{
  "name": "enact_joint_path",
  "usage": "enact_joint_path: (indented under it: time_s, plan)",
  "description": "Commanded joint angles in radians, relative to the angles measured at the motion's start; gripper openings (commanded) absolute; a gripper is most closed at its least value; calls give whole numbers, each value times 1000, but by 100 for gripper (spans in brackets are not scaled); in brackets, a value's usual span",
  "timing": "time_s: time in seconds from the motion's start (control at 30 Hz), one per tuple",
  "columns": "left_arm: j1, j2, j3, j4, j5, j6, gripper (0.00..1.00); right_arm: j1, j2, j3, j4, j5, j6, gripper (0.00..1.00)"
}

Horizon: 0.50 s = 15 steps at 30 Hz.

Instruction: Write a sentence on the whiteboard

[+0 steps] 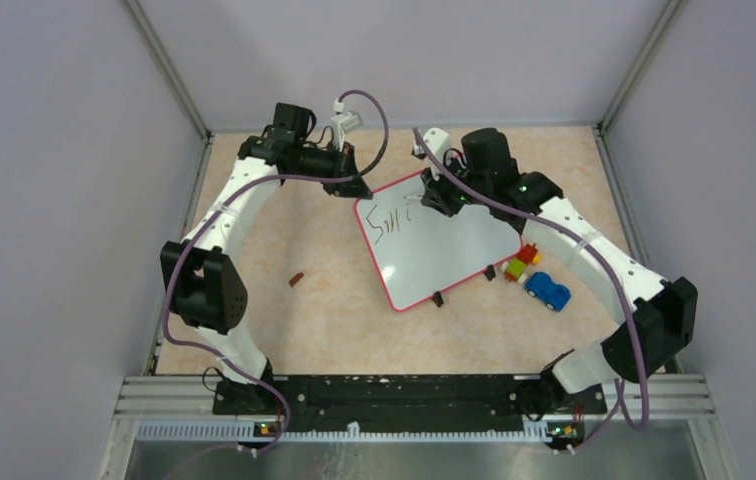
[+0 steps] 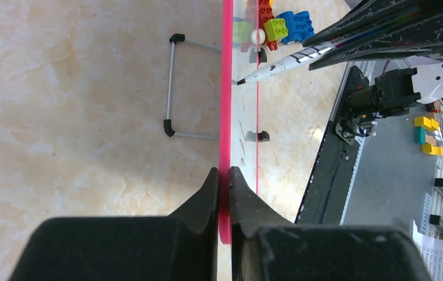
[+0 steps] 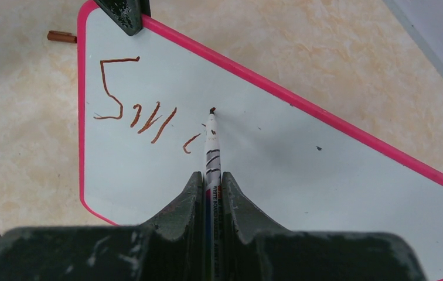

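dark fingers of the right gripper fill the foot of its wrist view, pinched together on the barrel of a whiteboard marker. its tip sits at the whiteboard; whether it touches, i cannot tell. just left of the tip runs the sentence, barely begun: a large s, some slanted strokes and a short curl.

the left gripper is clamped on the red-pink rim at the board's far left corner. the board stands mid-table, turned at a slant and propped on a wire stand, with a blue toy car and toy bricks close off its right edge.

the board looks light, stiff and slick, so it would likely skid or rock under pen pressure. the rim is the place to hold it, clear of ink that may smear. the marker is slim and smooth, so a mid-barrel grip suits it.
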Motion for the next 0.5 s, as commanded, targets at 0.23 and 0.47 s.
enact_joint_path:
  time_s: [0.23,0.47]
  plan:
    - [-20,-12,-1,-26,1,20,0,2,-36,-10,14,5,14,0]
    - [-20,-11,0,-23,1,20,0,-47,-62,12,17,-22,34,0]
